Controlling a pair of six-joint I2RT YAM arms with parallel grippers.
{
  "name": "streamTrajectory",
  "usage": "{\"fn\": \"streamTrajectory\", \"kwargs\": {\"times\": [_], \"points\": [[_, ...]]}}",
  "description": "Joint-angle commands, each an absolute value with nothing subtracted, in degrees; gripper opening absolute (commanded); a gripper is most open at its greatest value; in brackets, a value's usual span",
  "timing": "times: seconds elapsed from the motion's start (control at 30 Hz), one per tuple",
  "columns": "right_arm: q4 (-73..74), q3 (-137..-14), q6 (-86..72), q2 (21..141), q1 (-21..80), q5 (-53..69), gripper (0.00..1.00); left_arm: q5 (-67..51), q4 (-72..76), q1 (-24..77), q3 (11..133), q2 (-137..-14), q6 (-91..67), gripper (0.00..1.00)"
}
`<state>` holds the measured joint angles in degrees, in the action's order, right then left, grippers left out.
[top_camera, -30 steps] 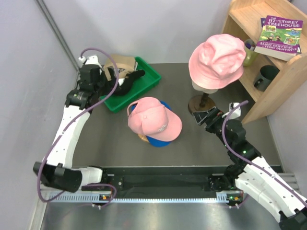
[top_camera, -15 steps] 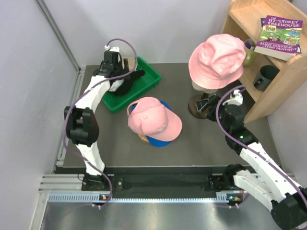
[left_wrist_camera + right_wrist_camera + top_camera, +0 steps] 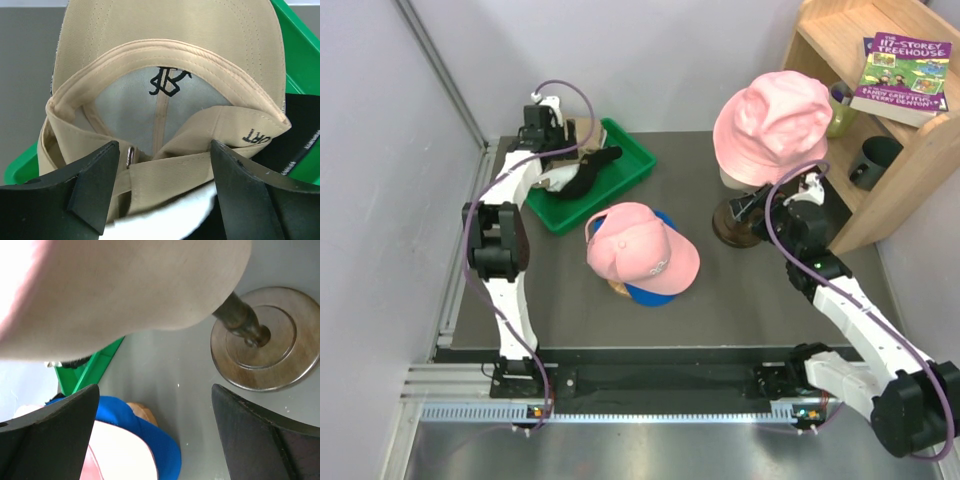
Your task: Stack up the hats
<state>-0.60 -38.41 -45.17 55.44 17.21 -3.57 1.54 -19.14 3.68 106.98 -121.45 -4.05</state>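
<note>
The left gripper (image 3: 164, 150) stood wide open, holding nothing. Just ahead, between its fingers, lay the tan cap (image 3: 165, 60) in the green tray (image 3: 300, 55), strap end nearest and peak pointing away, with the black cap (image 3: 300, 150) to their right. That arm reached far forward and was plainly the nearer. The right gripper (image 3: 155, 390), also open and empty, hung beside the stand base (image 3: 252, 340), the pink cap (image 3: 640, 250) well off to its left.

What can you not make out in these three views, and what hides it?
Blue cap: top view, mostly covered by the pink cap; only its edge shows.
White fabric: left wrist view, tucked under the tan cap, cut by the bottom edge.
Black cap lettering: left wrist view, too small, cut by the right edge.
</note>
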Motion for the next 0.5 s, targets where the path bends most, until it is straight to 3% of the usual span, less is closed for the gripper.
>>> {"fn": "streamTrajectory", "kwargs": {"times": [0.0, 0.47], "points": [[-3.08, -41.48, -45.09, 56.51, 15.21, -1.76, 0.93, -12.45, -13.45, 0.88, 106.44, -120.67, -2.11, 0.76], [-4.57, -42.19, -45.35, 60.38, 13.80, 1.40, 0.93, -19.86, -15.91, 0.61, 103.01, -118.21, -0.53, 0.75]]}}
